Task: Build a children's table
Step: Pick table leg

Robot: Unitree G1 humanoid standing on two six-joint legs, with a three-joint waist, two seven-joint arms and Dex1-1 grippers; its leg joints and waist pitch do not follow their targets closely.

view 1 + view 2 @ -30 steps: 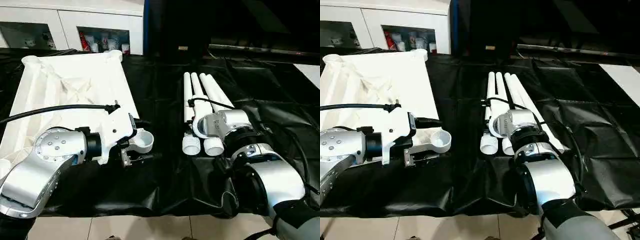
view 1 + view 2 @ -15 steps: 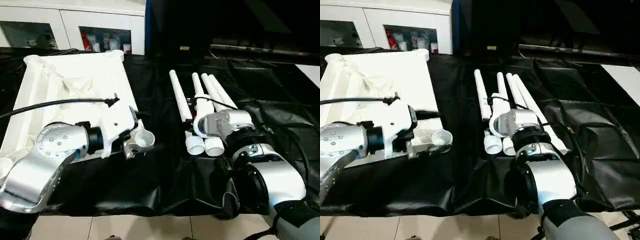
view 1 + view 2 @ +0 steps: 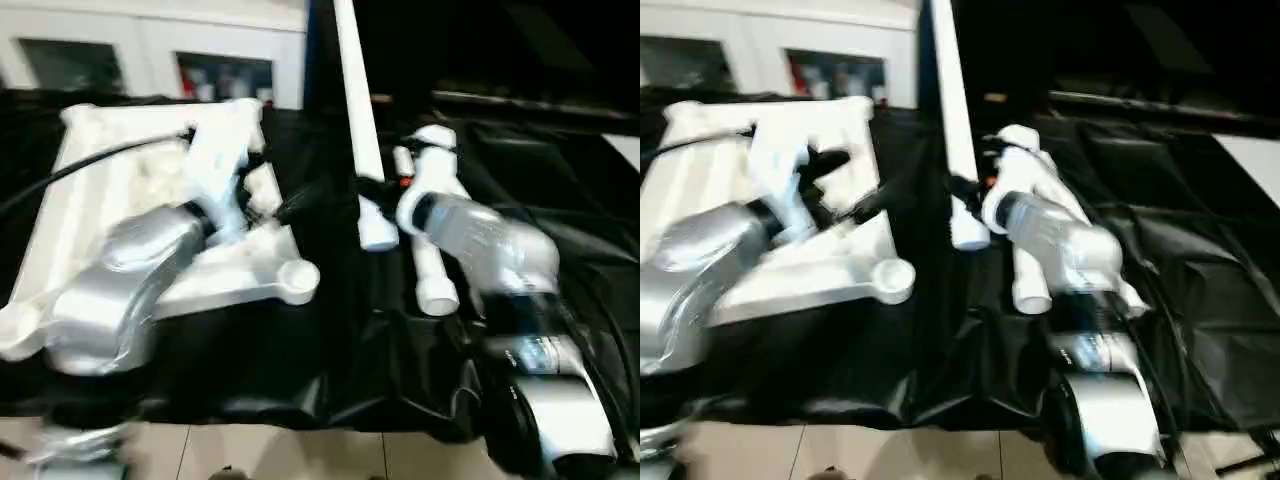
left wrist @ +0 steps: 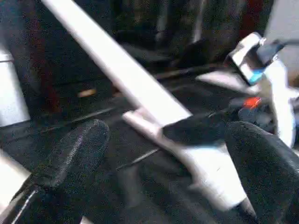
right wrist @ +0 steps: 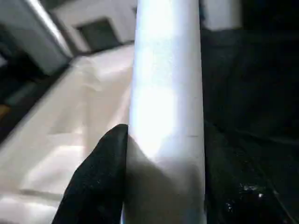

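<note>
White table leg point(image 3: 358, 120) pinched upright in right gripper point(image 5: 154, 186) jaws, left gripper point(image 4: 163, 172) jaws spread wide beside it, table top point(image 3: 100, 190) lain on black sheet point(image 3: 560, 200)

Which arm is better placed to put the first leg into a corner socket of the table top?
The right. The right gripper is shut on the raised leg; the left gripper is open and holds nothing, above the table top.
</note>
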